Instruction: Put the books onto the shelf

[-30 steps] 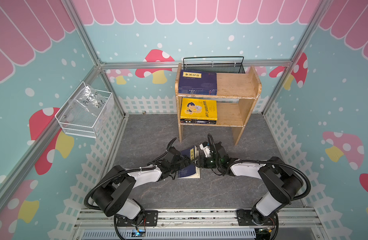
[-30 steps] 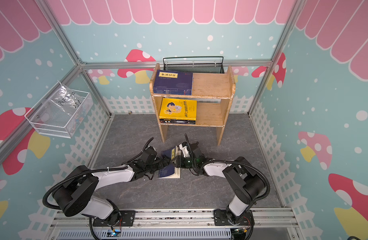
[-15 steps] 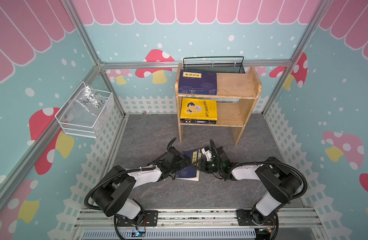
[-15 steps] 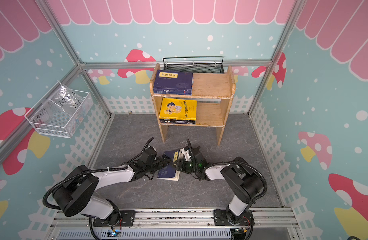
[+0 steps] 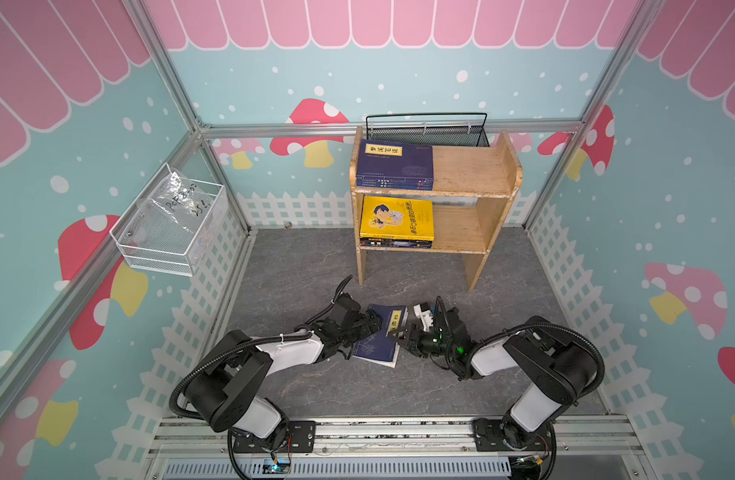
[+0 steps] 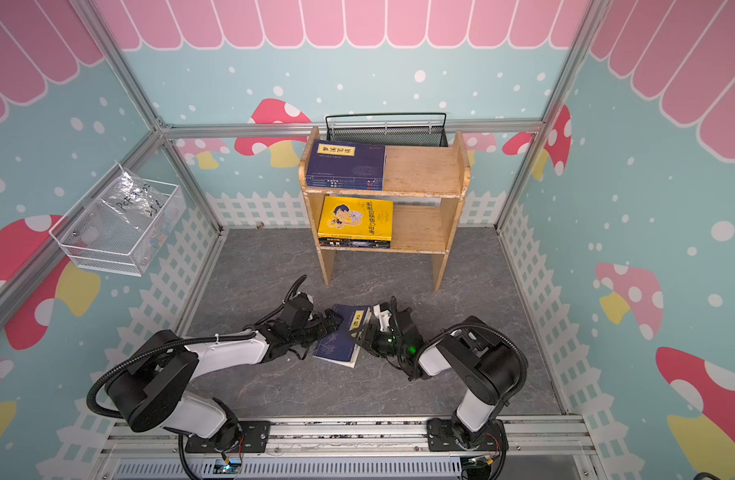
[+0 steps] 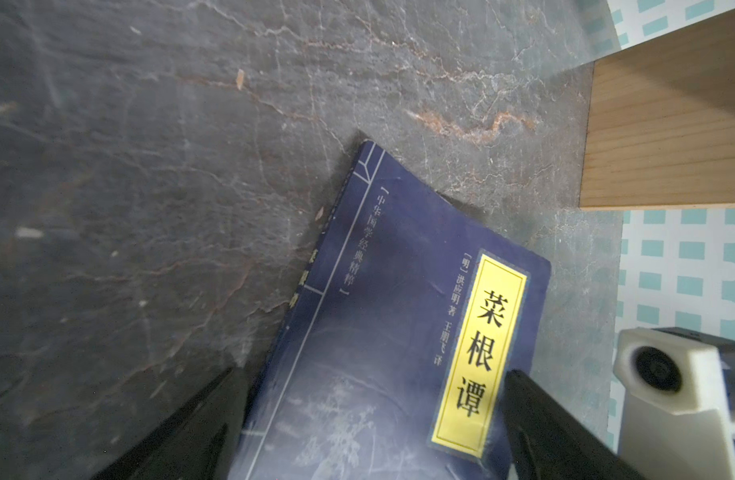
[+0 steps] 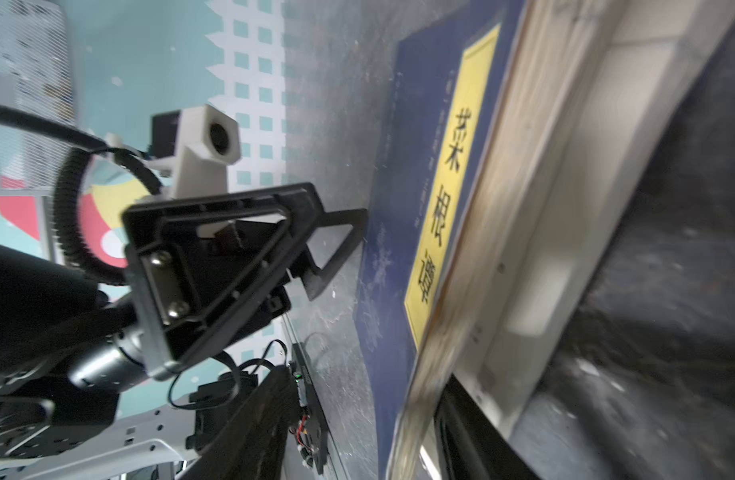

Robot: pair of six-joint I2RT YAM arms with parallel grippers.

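Left gripper (image 7: 370, 386): jaws spread wide, nothing held. One finger is placed beside the spine and its mate over the yellow label, so the book (image 7: 399, 316) is straddled, not gripped.

Right gripper (image 5: 401, 334): jaws roughly half apart at the book's right-hand page edge. That edge is seen raised off the floor in the right wrist view. Whether it is pinched cannot be told.

Book: navy paperback, cover up, on the floor between the two grippers, just near of the shelf legs. It is judged light but limp. Cover and pages would be expected to sag or fan if taken by one corner. The cover looks smooth and is likely slippery. It is best taken mid-length across the full page block, or at the spine.

Shelf (image 5: 469, 170): far centre.
- Top tier: navy stack (image 5: 395, 162) laid flat at the left, right half bare.
- Lower tier: yellow book (image 5: 397, 218) on a darker stack at the left, right half bare.

Mesh basket (image 5: 426, 131): behind the shelf, contents not seen.

Wire basket (image 5: 170, 232): on the left wall, a clear bag inside.
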